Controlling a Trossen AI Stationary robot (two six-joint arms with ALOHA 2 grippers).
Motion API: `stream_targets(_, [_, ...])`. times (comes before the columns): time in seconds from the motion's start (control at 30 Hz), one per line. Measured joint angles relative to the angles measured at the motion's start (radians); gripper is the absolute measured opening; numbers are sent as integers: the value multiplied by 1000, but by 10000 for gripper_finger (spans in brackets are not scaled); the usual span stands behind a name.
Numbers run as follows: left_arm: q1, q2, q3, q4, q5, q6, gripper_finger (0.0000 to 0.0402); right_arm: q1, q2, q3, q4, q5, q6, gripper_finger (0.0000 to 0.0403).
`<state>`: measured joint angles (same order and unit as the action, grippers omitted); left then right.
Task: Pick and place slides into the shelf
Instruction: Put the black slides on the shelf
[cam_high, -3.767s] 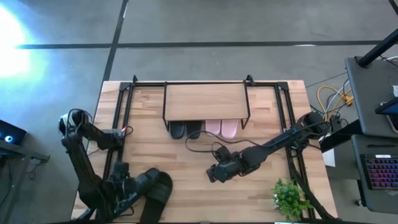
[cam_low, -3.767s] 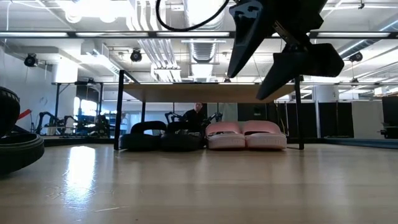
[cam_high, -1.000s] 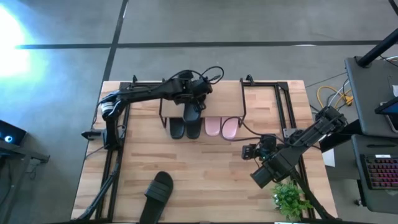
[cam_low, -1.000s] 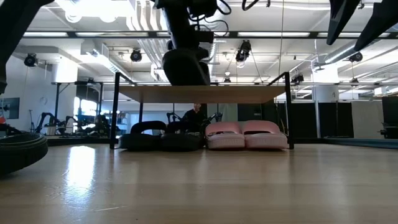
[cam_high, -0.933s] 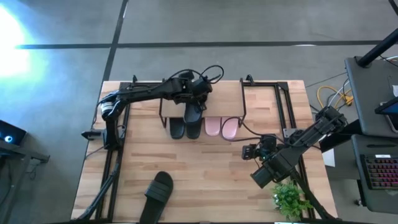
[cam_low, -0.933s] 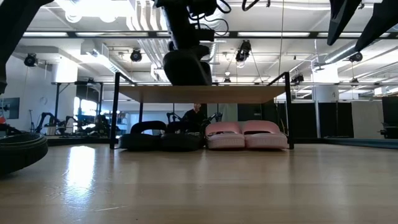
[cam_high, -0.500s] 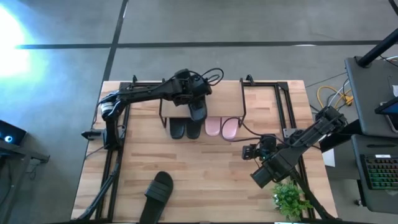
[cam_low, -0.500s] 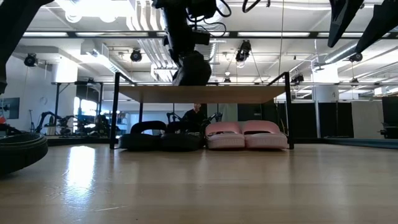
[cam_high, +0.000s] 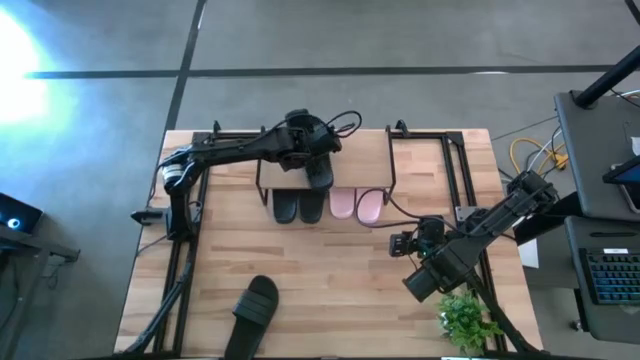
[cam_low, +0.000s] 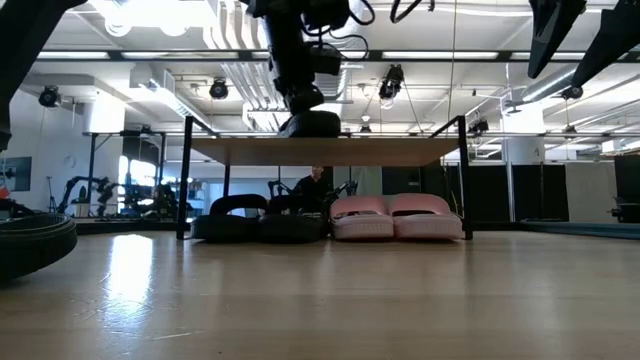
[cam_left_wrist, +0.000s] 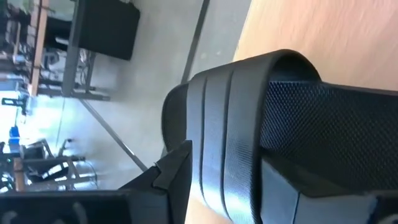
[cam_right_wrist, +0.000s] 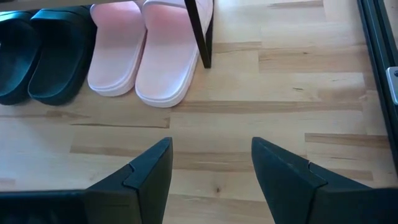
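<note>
Since half a second ago the black slide (cam_high: 319, 172) dropped flat onto the shelf (cam_high: 350, 150) top, under the left gripper (cam_high: 312, 150), which clamps its strap. Looks light, flexible foam; strap is the best hold. Right gripper (cam_right_wrist: 211, 165) hovers released, clear of the pink slides (cam_right_wrist: 146, 53). Last black slide (cam_high: 250, 307) waits on the worktop (cam_high: 330, 280).

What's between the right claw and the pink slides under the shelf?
Bare tabletop only: the right wrist view shows nothing between the open right claw and the pink slides.
</note>
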<state>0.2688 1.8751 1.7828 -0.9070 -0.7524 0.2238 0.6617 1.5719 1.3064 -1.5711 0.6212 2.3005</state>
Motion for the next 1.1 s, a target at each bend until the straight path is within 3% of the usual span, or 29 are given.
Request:
stream_targets(0.63, [0, -9, -6, -37, 38, 242, 7, -1, 0, -11, 0, 0, 3, 210])
stream_targets(1.1, [-8, -12, -6, -101, 105, 188, 31, -1, 0, -15, 0, 0, 3, 210])
